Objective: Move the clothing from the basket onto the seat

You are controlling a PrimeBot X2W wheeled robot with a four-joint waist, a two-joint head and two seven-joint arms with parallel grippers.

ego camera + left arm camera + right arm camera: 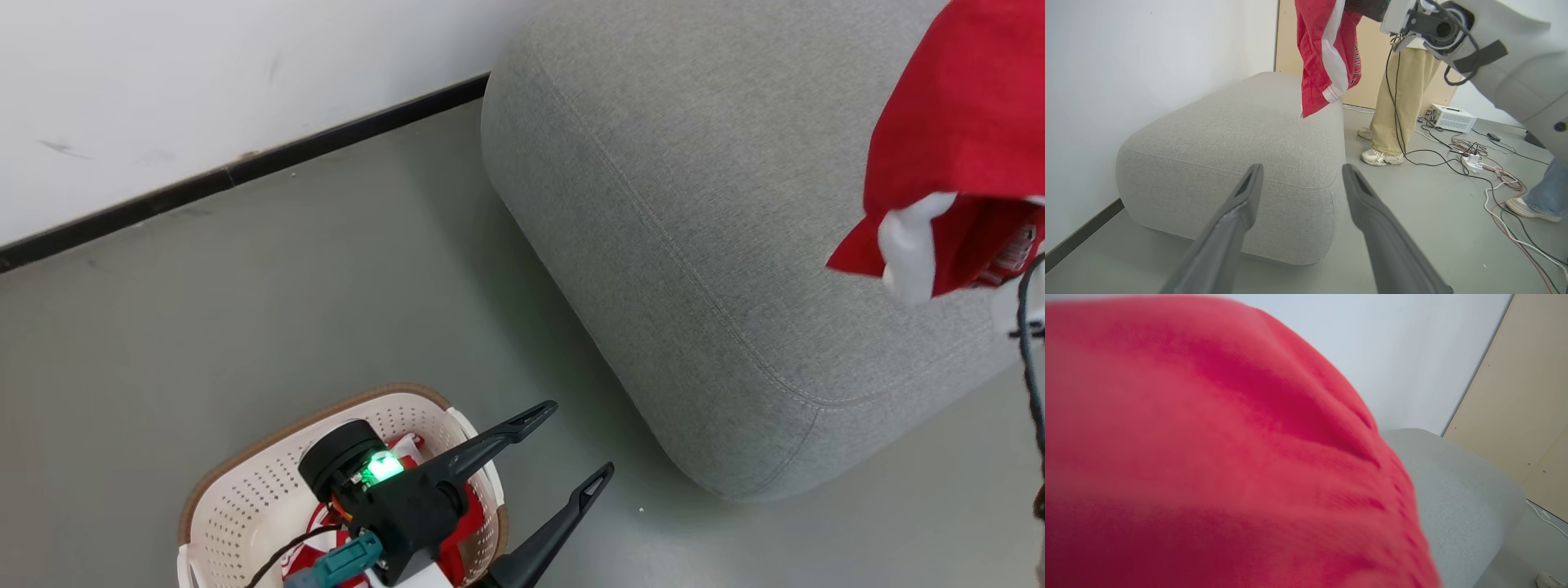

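Head view, lower left: the cream-white perforated plastic basket [245, 506] holds red-and-white clothing [467, 531] under the wide-open, empty left gripper [578, 437]; bare floor [326, 286] separates it from the large grey woven seat [694, 245]. Left wrist view, top: the right gripper [1359, 7] clamps 1 red white-striped garment [1323, 49] above the seat [1229, 134]. Right wrist view: that garment [1208, 457] looms blurred at left.

Grey floor [245, 310]: seat [694, 245], basket [245, 506], cables [1474, 159], white box [1453, 118] on it.
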